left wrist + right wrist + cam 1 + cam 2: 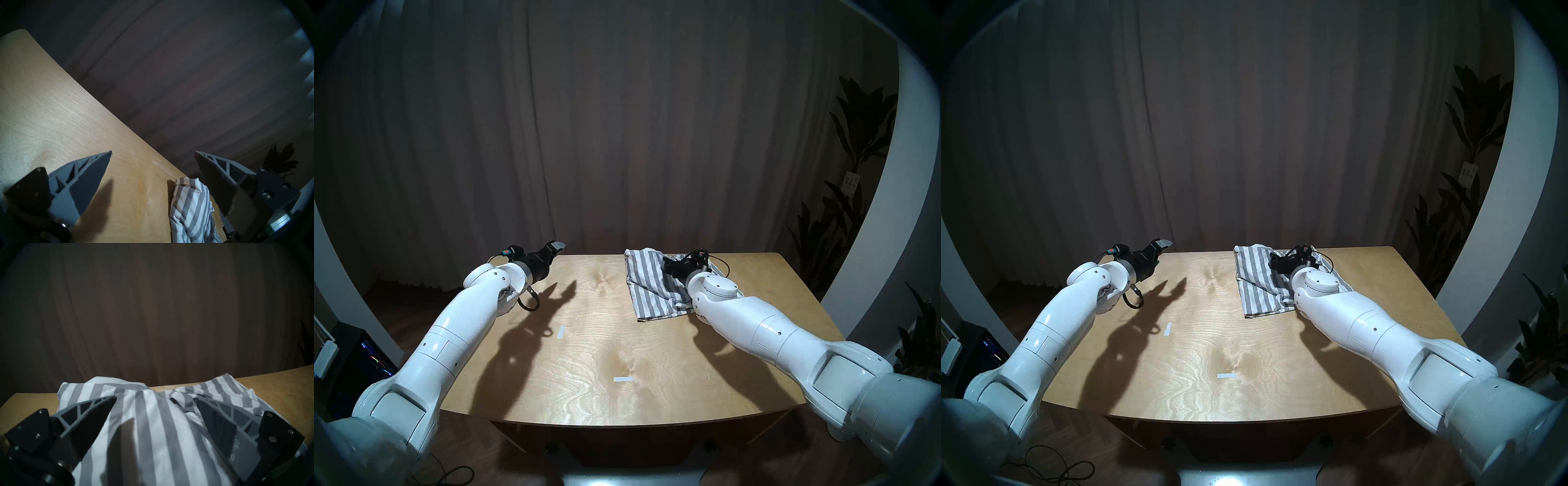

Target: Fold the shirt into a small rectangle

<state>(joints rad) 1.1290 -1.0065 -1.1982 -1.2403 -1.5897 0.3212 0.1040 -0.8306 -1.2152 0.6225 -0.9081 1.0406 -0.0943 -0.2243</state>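
The shirt (650, 286) (1256, 288) is a rumpled bundle of grey and white stripes at the far side of the wooden table (585, 346). My right gripper (667, 264) (1275, 263) (155, 397) hangs low over its far part, open. Its two fingers are spread wide above the striped cloth (153, 433); I cannot tell whether they touch it. My left gripper (556, 247) (1163, 243) (153, 152) is raised over the table's far left corner, open and empty. The shirt's left end (192, 208) shows between its fingers, farther off. My right arm hides the shirt's right side.
Two short strips of white tape (560, 332) (622, 379) lie on the table's bare middle and front. A dark curtain (619, 135) hangs behind the far edge. A leafy plant (857, 176) stands at the right, off the table.
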